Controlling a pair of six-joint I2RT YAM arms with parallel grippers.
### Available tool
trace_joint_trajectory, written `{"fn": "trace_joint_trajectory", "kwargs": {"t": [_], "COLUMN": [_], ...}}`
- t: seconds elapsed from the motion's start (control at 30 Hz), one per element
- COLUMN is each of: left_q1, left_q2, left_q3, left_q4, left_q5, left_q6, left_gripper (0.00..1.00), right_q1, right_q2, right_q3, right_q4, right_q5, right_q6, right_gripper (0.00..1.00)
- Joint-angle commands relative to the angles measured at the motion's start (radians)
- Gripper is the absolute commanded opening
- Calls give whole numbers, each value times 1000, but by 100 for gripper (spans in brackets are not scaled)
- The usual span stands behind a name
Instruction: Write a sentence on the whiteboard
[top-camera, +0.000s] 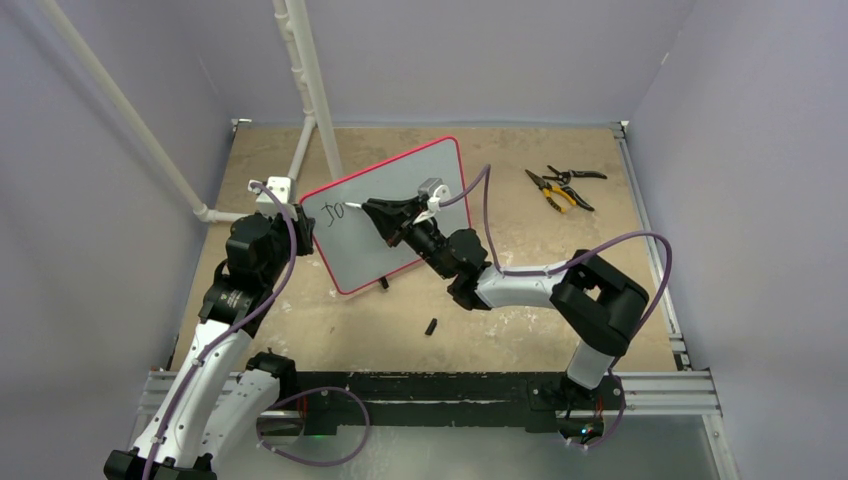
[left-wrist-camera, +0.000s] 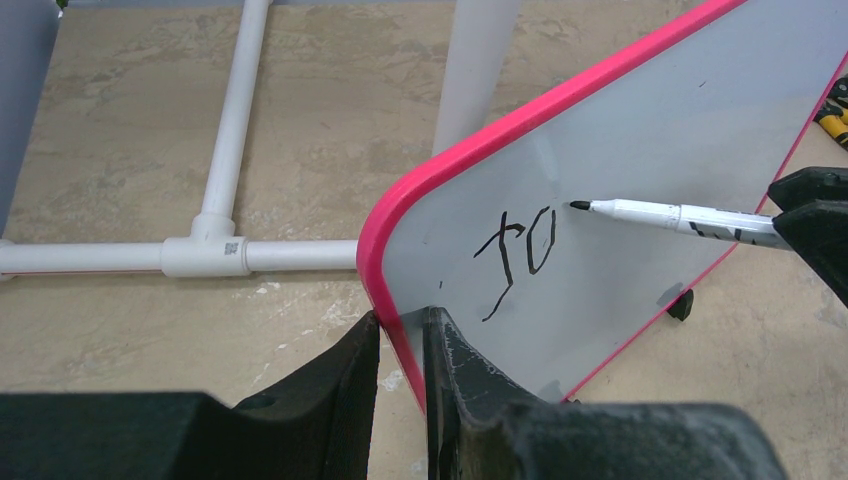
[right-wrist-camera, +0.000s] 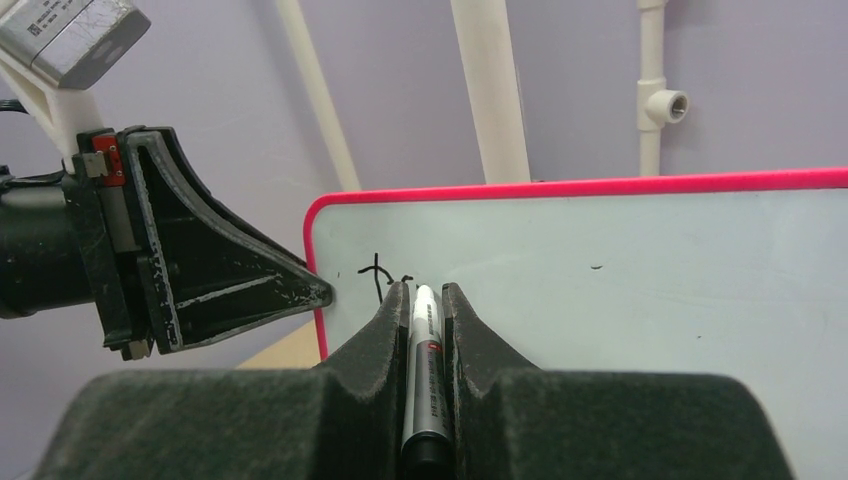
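A tan, mottled table (top-camera: 520, 300) carried a red-rimmed whiteboard (top-camera: 360, 250), which stood tilted near the middle on small black feet (top-camera: 383, 283). Toward the far right corner, well apart from the board, lay yellow-handled pliers (top-camera: 549, 192) just beside black-handled snips (top-camera: 577, 178), while a small black cap (top-camera: 431, 326) lay alone on the near side. White pipes (left-wrist-camera: 235, 110), joined at a T-fitting (left-wrist-camera: 200, 255), ran flat across the far left of the surface.
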Motion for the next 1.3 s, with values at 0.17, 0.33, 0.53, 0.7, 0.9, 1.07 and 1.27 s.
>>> {"fn": "trace_joint_trajectory", "kwargs": {"t": [0.17,0.33,0.53,0.7,0.9,1.07,1.27], "left_q1": [1,1,1,1,1,1,1], "left_q2": [2,2,1,0,-1,0,0], "left_q3": [13,14,13,13,13,14,13], "left_q4": [36,35,36,37,36,36,36], "left_q5": [4,3,5,6,5,5,5], "left_q6": [4,7,6,5,5,5,5], "left_gripper": [21,21,21,21,21,21,21], "right_q1": [-18,-20,-20,-20,-20,-20,-21], "right_q2": [12,15,2,-5,-11,-50,-75], "right_q3": [49,41,-1,-39,-50,-60,-52], "right_q4": [33,25,12,15,24,56,51], "right_q5": [16,16,24,37,35,-4,0], "right_q6": [-6,-4,1,15,13,10,8], "right_gripper": [0,0,0,0,0,0,0]}}
